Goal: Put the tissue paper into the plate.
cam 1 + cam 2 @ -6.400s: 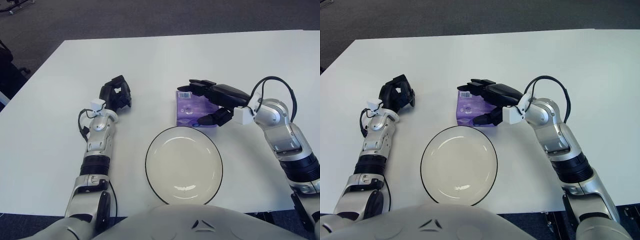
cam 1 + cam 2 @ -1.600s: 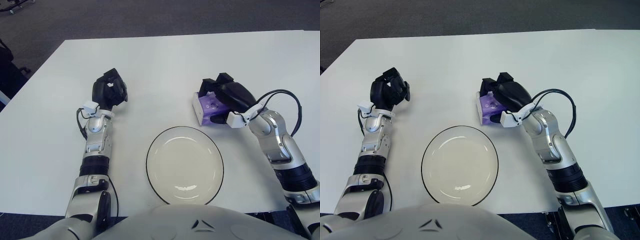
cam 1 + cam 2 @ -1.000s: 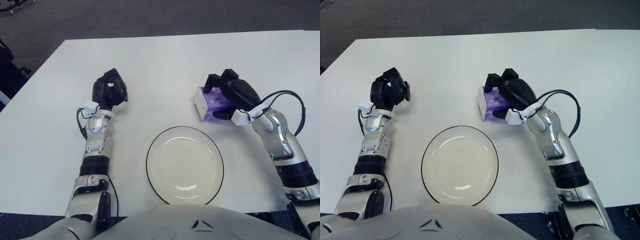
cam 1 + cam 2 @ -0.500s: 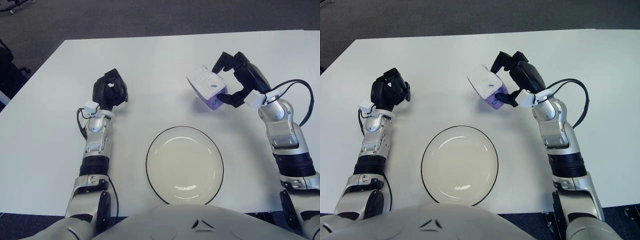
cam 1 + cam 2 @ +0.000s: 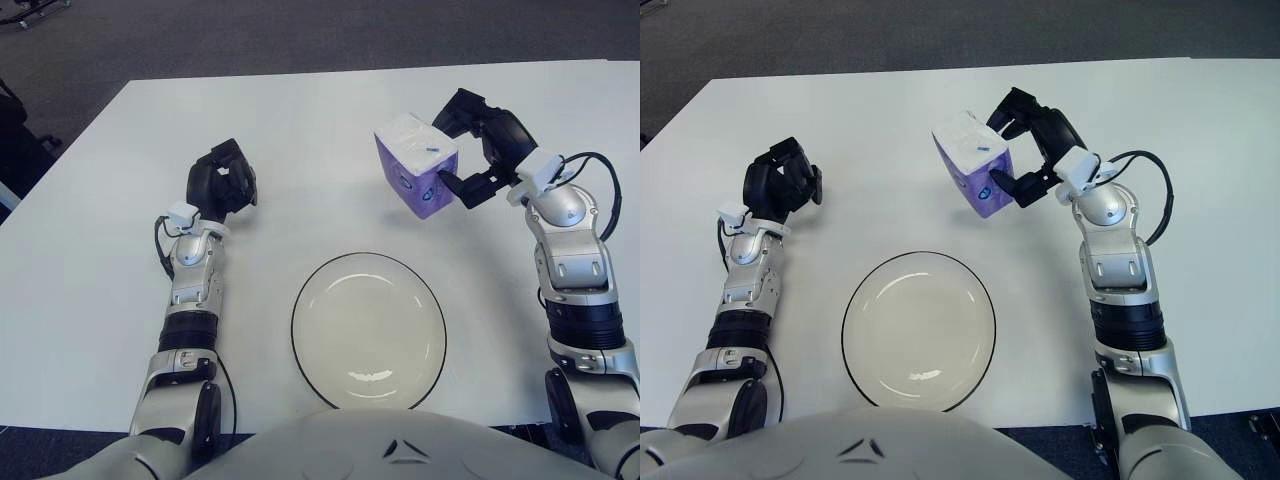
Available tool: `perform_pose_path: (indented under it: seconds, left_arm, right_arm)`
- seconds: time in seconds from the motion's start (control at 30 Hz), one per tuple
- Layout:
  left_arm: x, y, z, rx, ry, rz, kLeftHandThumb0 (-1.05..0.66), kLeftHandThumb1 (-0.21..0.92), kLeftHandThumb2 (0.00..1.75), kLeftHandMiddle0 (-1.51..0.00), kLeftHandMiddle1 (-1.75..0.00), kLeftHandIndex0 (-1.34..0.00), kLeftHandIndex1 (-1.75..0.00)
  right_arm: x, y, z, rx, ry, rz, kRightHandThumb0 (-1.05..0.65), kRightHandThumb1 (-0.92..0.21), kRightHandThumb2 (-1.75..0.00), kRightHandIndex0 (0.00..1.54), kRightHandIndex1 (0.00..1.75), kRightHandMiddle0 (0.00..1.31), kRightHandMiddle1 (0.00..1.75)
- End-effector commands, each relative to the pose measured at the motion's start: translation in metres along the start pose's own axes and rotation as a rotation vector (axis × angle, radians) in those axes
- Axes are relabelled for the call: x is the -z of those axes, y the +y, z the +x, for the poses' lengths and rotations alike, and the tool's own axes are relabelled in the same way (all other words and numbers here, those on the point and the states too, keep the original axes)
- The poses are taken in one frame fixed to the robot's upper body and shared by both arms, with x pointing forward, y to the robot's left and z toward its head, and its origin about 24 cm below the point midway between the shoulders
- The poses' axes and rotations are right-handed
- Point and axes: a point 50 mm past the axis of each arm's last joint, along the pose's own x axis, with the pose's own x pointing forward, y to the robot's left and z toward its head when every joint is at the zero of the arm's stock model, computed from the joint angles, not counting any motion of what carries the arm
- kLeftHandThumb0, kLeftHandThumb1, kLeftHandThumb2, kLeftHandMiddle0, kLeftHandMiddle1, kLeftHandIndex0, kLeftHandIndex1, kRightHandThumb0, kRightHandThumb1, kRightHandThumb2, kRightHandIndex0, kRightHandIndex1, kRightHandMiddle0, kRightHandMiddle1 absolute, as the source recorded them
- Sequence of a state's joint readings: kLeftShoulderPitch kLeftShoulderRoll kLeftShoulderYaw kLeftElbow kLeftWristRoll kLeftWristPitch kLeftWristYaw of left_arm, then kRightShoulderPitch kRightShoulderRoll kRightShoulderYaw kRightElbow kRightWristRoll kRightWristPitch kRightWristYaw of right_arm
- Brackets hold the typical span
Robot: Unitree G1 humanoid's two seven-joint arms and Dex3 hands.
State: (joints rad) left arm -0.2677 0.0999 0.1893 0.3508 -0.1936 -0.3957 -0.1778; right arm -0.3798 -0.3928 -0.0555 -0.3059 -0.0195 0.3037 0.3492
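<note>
My right hand [image 5: 470, 150] is shut on a purple and white tissue pack [image 5: 415, 165] and holds it in the air above the table, tilted, beyond the plate's far right edge. The white plate with a dark rim [image 5: 369, 330] lies empty on the white table [image 5: 300, 120] in front of me. My left hand [image 5: 221, 183] rests on the table at the left with its fingers curled, holding nothing.
Dark carpet floor [image 5: 300, 30] lies beyond the table's far edge. A black cable [image 5: 600, 185] loops at my right wrist.
My right hand has lifted the tissue pack higher and turned it more upright. The left hand has not moved.
</note>
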Motion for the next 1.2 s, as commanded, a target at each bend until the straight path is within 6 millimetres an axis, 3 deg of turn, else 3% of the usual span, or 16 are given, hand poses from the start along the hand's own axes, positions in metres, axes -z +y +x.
perform_pose_path:
  seconds: [0.0, 0.2, 0.4, 1.17]
  left_arm:
    - [0.076, -0.006, -0.085, -0.103, 0.358, -0.128, -0.41, 0.74, 1.0, -1.33, -1.75, -1.01, -1.75]
    - [0.076, -0.006, -0.085, -0.096, 0.355, -0.126, -0.41, 0.73, 1.0, -1.33, -1.75, -1.0, -1.75]
    - [0.077, -0.006, -0.085, -0.094, 0.353, -0.122, -0.41, 0.73, 1.0, -1.33, -1.75, -1.0, -1.75]
    - [0.077, -0.006, -0.085, -0.1, 0.357, -0.123, -0.41, 0.74, 0.99, -1.33, -1.75, -1.01, -1.75]
  right_arm:
    - [-0.024, -0.006, 0.003, -0.018, -0.053, 0.099, 0.0, -0.1, -1.46, 0.89, 1.42, 0.57, 1.75]
    - [-0.03, -0.006, 0.002, -0.052, -0.05, 0.119, 0.0, -0.09, -1.47, 0.91, 1.4, 0.58, 1.75]
    - [-0.034, -0.004, 0.001, -0.063, -0.052, 0.059, 0.0, -0.07, -1.53, 0.89, 1.51, 0.58, 1.75]
    - [-0.036, -0.002, -0.002, -0.027, -0.116, -0.088, 0.0, -0.08, -1.56, 0.83, 1.63, 0.56, 1.75]
